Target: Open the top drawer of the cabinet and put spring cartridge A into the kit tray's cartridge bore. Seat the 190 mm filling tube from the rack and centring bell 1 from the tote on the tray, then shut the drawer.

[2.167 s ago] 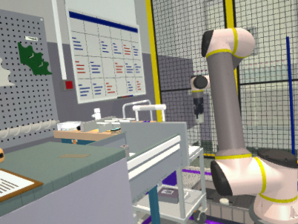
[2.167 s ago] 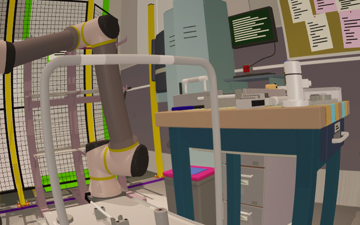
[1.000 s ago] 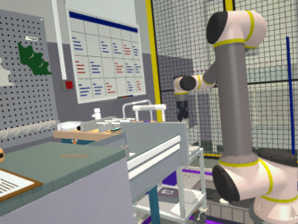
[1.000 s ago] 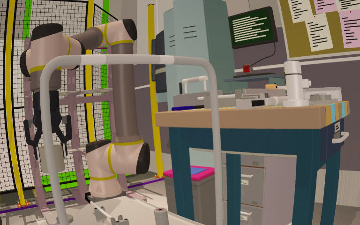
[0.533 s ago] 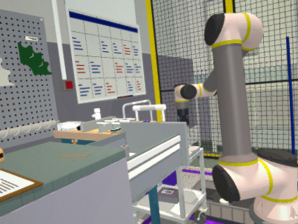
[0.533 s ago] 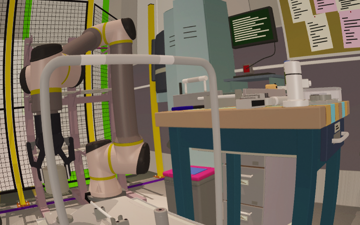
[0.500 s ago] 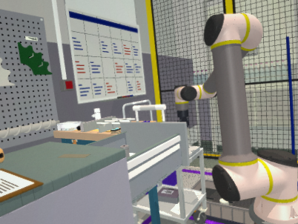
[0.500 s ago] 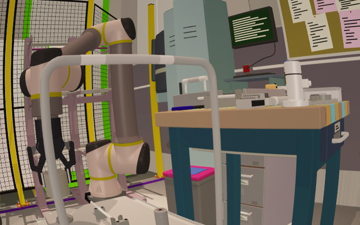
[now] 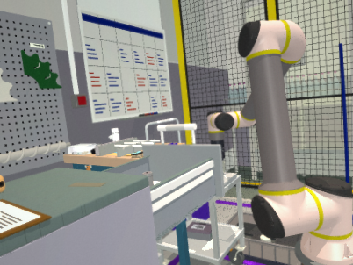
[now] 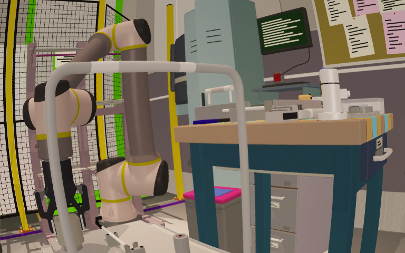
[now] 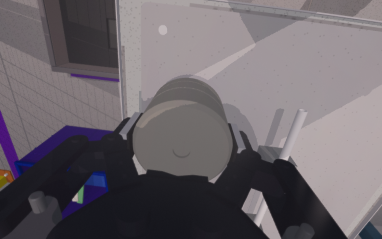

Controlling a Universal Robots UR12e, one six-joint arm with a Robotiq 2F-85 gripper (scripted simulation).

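Note:
My gripper (image 11: 181,135) (image 10: 64,213) hangs low over the pale kit tray (image 11: 253,70) on the cart. A grey cylinder, spring cartridge A (image 11: 181,132) (image 10: 69,231), is held upright in the gripper, its lower end at the tray's surface, though I cannot tell whether it sits in a bore. A thin white filling tube (image 11: 281,157) (image 10: 112,234) lies on the tray to the right of the cartridge. In the side camera the open cabinet drawer (image 9: 182,180) hides the gripper.
The cart's grey hoop handle (image 10: 143,67) arches close beside the gripper. A blue tote (image 11: 84,180) sits below left of the tray. The rack (image 10: 86,119) stands behind the arm, the workbench (image 10: 283,131) to the right.

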